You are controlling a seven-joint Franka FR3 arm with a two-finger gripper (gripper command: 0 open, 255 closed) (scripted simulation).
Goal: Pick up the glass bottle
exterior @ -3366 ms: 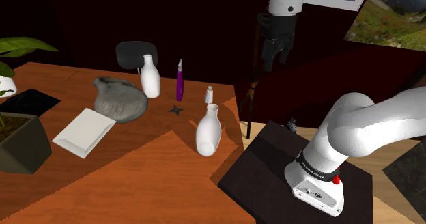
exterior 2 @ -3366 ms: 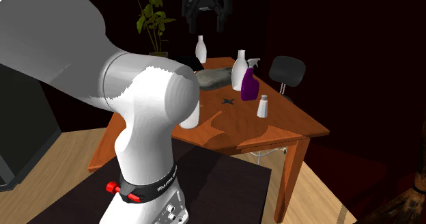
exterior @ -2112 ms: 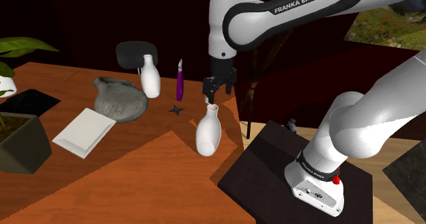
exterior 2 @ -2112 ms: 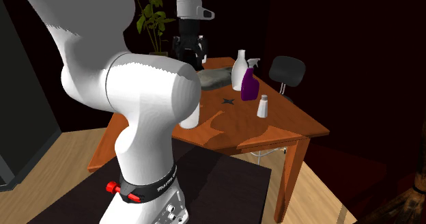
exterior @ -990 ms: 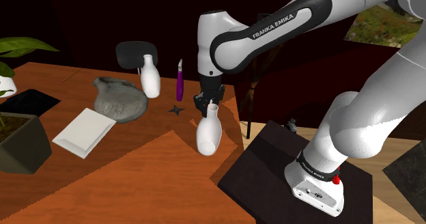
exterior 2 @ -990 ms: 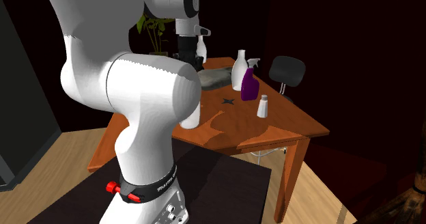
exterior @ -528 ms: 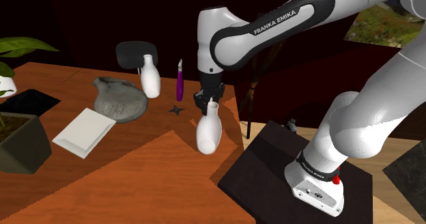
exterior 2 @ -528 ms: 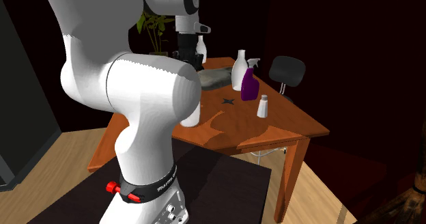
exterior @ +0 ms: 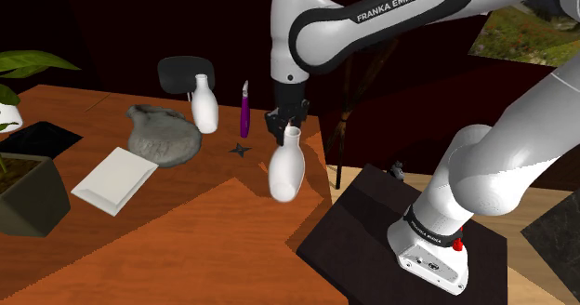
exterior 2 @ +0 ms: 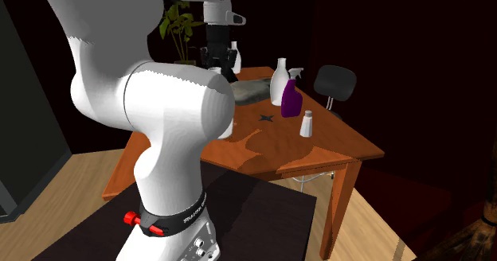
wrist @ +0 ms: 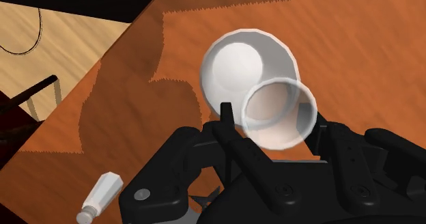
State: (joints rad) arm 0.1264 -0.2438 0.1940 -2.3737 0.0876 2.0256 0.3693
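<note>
Shoulder view, clock directions taken from the white bottle (exterior: 286,171). Plant pot (exterior: 28,196) sits far out at 9 o'clock on the wooden table (exterior: 186,247), with a black mat (exterior: 37,138) just behind it. Flat white tray (exterior: 114,179) is at 9, well apart. Grey lump (exterior: 164,133) is at 10, touching the tray's far corner. Black chair (exterior: 186,73) stands behind the table at 10. Second white bottle (exterior: 204,106) stands upright at 10, beside the lump. Purple spray bottle (exterior: 245,112) is at 11, near. Small black star-shaped piece (exterior: 241,150) lies at 10, the closest loose thing. Gripper (exterior: 287,129) comes down from 12 and is clamped on the white bottle's neck; in the wrist view the fingers (wrist: 225,123) press its rim from both sides. A small white shaker (wrist: 99,197) stands behind the gripper. The white bottle is upright near the table's corner; the table edge runs close by at 3, with the dark stand (exterior: 390,229) beyond at 4. Bare wood stretches from 6 to 8.
</note>
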